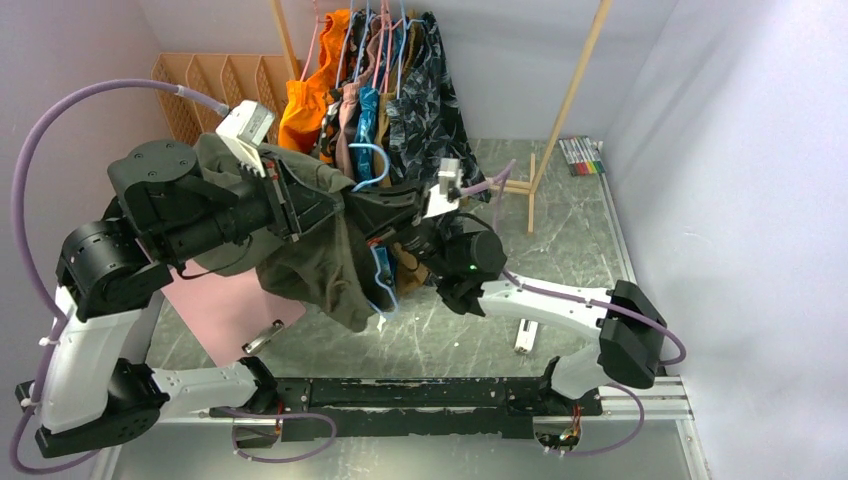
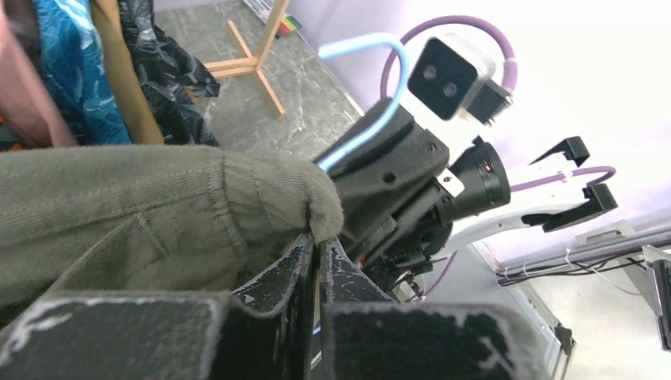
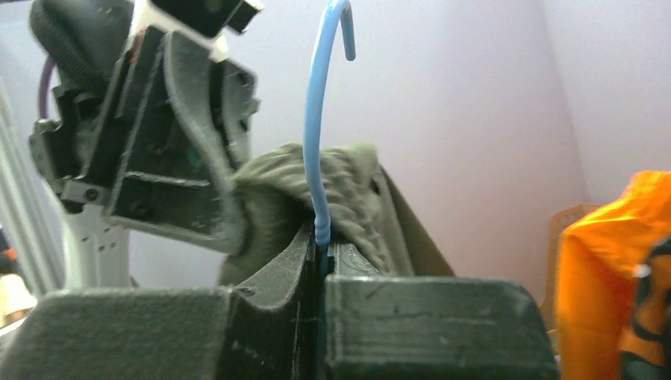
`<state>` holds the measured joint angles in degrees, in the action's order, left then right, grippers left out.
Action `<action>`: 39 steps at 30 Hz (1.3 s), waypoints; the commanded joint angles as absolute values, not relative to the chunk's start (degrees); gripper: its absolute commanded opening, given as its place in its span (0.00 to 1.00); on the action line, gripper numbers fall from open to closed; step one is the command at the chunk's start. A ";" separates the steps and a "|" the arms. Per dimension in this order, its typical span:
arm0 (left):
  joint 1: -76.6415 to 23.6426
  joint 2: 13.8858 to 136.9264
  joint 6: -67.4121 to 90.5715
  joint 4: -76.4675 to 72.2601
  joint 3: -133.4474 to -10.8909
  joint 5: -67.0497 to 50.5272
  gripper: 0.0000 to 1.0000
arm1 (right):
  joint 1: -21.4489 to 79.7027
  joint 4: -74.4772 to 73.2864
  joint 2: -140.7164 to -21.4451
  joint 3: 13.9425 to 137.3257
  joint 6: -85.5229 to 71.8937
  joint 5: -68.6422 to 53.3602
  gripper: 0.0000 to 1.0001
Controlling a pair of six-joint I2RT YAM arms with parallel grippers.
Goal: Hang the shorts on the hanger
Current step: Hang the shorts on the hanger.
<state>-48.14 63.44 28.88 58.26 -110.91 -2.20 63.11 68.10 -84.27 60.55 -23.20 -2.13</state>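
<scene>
**A:** Left claw (image 2: 319,245), state?

**B:** Fingers pressed together, pinching the ribbed waistband edge of the shorts (image 2: 198,190). The fabric bunches right at the fingertips and spreads back beneath the claw body.

**A:** Where are the shorts overall?

**B:** In the air, off the table (image 1: 560,250). In the top view they drape beneath the left claw and hang down between the two arms.

**A:** Right claw (image 3: 320,241)?

**B:** Closed on the neck of the hanger (image 3: 316,119). The blue wire rises straight out from between the fingertips, with the hook on top and curling over.

**A:** Hanger relative to the shorts?

**B:** The waistband fold lies against the hanger's neck, just above the right claw's tips. The two claws sit nearly tip to tip. In the top view part of the hanger's frame shows at the right edge of the shorts. I cannot tell whether any fabric is threaded over the bar.

**A:** Background?

**B:** A clothes rack (image 1: 575,90) with hung garments stands behind the arms.
</scene>
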 commanded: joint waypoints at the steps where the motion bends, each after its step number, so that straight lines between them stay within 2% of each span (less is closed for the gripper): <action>1: -48.28 62.28 29.09 52.91 -111.20 -6.34 0.07 | 56.19 78.85 -80.99 57.78 -31.90 -3.66 0.00; 6: -48.27 61.45 28.48 52.64 -110.86 -5.10 0.07 | 54.41 81.64 -80.53 55.55 -37.53 -12.79 0.00; 12: -48.26 66.57 28.96 51.75 -109.89 -14.91 0.07 | 53.21 91.14 -80.70 52.67 -44.45 -12.06 0.00; 21: -48.25 72.32 28.50 53.11 -113.85 -17.14 0.09 | 53.03 91.43 -78.18 51.42 -43.88 -12.81 0.00; 22: -48.26 72.10 28.44 53.31 -113.47 -17.22 0.16 | 52.95 91.20 -77.66 51.22 -43.52 -12.85 0.00; 26: -48.27 68.34 28.74 51.28 -110.01 -15.99 0.78 | 52.82 90.98 -75.62 50.62 -42.50 -12.97 0.00; 27: -48.28 67.26 28.93 50.28 -109.11 -16.01 0.92 | 52.78 91.25 -75.23 50.46 -42.37 -12.90 0.00; 28: -48.30 66.33 29.06 49.38 -108.21 -16.26 0.99 | 52.81 91.61 -75.05 50.25 -42.46 -12.53 0.00; 34: -48.26 62.82 28.83 46.88 -107.59 -17.00 0.99 | 52.79 96.12 -75.14 49.98 -43.49 -10.46 0.00; 39: -48.31 60.55 28.59 43.61 -110.62 -22.62 0.99 | 52.76 96.31 -73.57 49.53 -42.41 -10.44 0.00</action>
